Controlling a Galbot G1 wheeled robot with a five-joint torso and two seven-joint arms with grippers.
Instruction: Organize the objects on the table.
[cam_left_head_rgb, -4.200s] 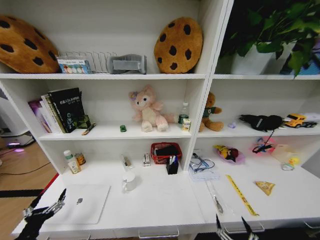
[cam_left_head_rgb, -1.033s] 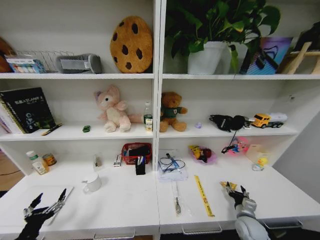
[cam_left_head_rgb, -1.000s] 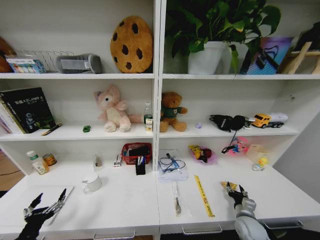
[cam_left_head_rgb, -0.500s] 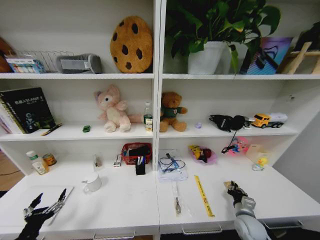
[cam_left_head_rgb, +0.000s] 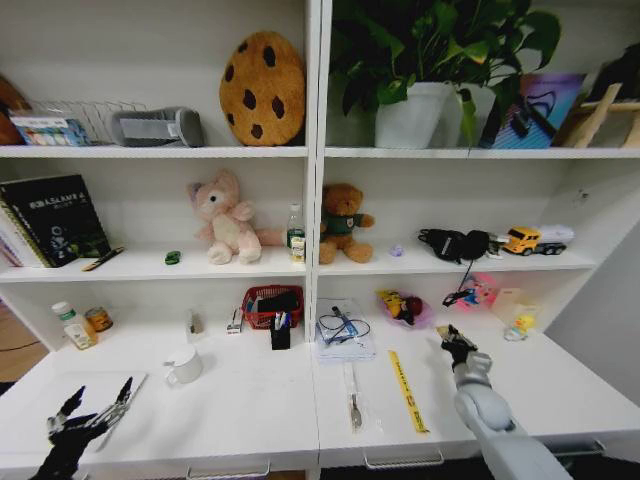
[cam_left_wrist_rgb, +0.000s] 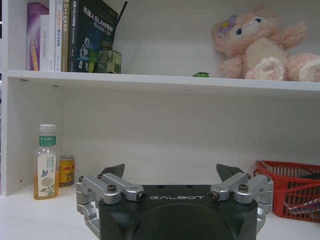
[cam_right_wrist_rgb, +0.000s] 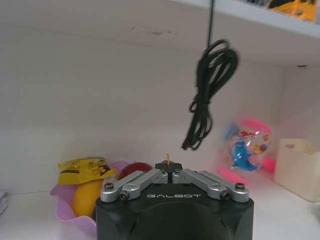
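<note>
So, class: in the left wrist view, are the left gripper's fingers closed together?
No, the left gripper is open, its fingers spread wide apart.

A white table (cam_left_head_rgb: 250, 405) is seen below white shelves. The left hand (cam_left_head_rgb: 88, 413) is held well above the table's front left corner, fingers spread apart, over the edge of a thin silver laptop (cam_left_head_rgb: 40, 392). The right hand (cam_left_head_rgb: 456, 345) is raised over the right half of the table, near a pink bowl of fruit (cam_left_head_rgb: 404, 308); its fingers are closed together. On the table are noted a white mug (cam_left_head_rgb: 184, 366), a red basket (cam_left_head_rgb: 272, 303), a yellow ruler (cam_left_head_rgb: 407, 390), a clear bottle (cam_left_head_rgb: 73, 326) and a small can (cam_left_head_rgb: 99, 319). A pink plush (cam_left_head_rgb: 224, 219) and a brown bear (cam_left_head_rgb: 343, 223) are seated on the middle shelf.
</note>
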